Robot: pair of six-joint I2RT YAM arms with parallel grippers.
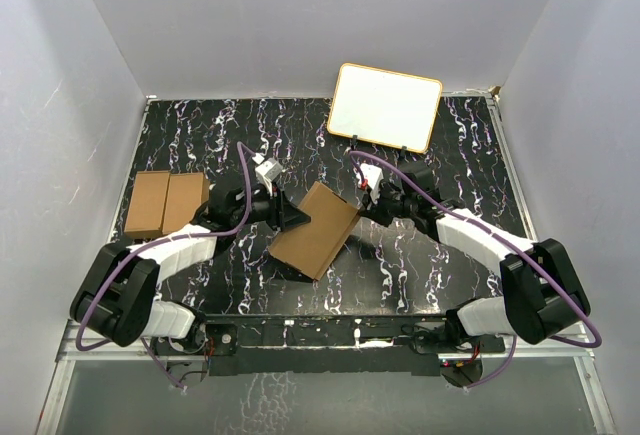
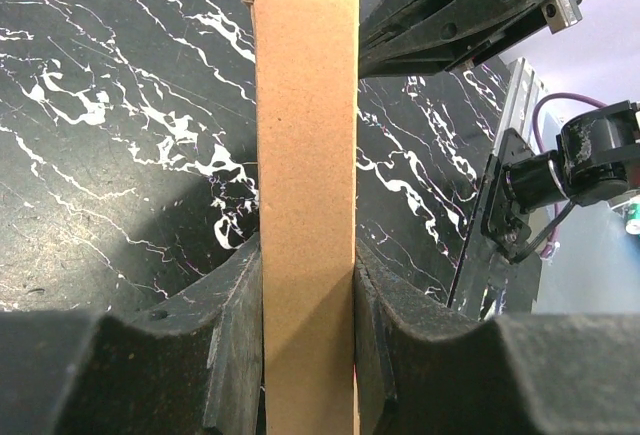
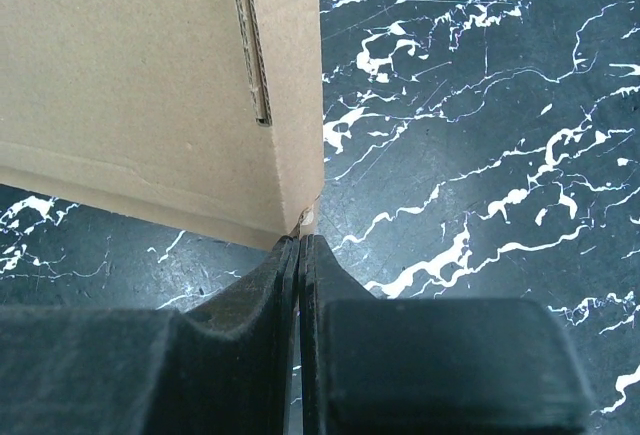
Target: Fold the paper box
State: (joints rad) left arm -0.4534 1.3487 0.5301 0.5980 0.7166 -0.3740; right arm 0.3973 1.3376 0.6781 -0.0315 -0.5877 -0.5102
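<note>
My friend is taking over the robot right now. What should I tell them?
Left gripper: fingers clamped on the broad faces of the paper box, held tilted at mid-table.
Right gripper: fingers shut, tips at one lower corner of the box; I cannot tell if they pinch it.
Done: the box is formed into a slim carton.
Left: its far end looks open, so the end flaps probably need closing.

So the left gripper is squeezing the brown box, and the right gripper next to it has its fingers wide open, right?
Not quite. The left gripper does squeeze the paper box, but the right gripper next to it has its fingers pressed shut, not wide open. The right wrist view shows it.
</note>
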